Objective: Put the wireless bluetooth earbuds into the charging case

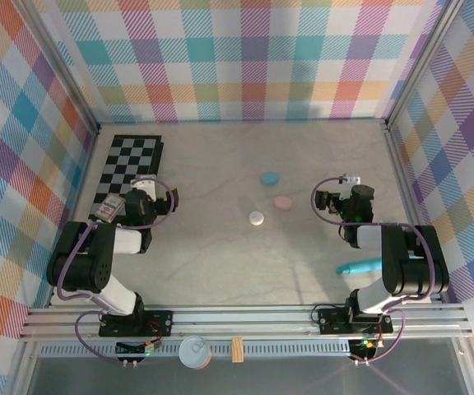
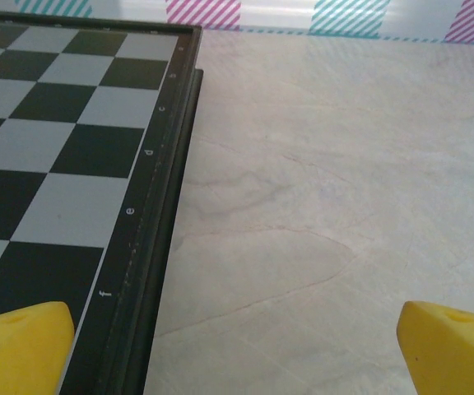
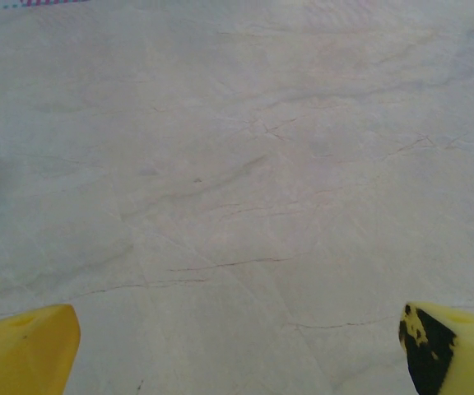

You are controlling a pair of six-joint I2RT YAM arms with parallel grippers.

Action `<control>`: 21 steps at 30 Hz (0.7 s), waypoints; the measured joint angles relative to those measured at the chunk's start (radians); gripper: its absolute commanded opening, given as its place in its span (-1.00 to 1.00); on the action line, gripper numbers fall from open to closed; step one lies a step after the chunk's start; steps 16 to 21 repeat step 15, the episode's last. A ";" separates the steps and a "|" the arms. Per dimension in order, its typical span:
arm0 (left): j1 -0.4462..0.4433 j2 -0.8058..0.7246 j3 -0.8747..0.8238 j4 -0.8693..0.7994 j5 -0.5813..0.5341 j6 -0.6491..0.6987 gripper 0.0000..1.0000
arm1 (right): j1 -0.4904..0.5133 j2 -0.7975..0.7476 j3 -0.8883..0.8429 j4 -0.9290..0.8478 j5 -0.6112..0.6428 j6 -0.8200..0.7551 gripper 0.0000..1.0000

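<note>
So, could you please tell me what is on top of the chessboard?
No pieces on the visible squares of the chessboard; a small card box lies on its near end, beside the left arm.

**A:** Where've we got everything?

**B:** We've got the chessboard [image 1: 130, 171] at the table's [image 1: 220, 267] far-left corner, the far case [image 1: 270, 178], middle case [image 1: 283, 202] and near case [image 1: 257, 218] clustered mid-table, and the tube [image 1: 359, 267] by the right edge, nearer us.

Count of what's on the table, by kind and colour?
Light blue case: 1
Pink case: 1
White case: 1
Turquoise tube: 1
Chessboard: 1
Small card box: 1
Total: 6
Loose earbuds are too small to make out.
</note>
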 measured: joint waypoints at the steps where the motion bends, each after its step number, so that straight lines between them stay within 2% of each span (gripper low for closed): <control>1: 0.000 0.000 0.000 -0.002 0.000 0.000 0.99 | 0.000 0.000 0.000 0.000 -0.003 0.000 0.98; 21: 0.000 0.000 0.000 -0.021 0.000 0.000 0.99 | 0.000 0.000 0.000 0.008 -0.010 0.000 0.98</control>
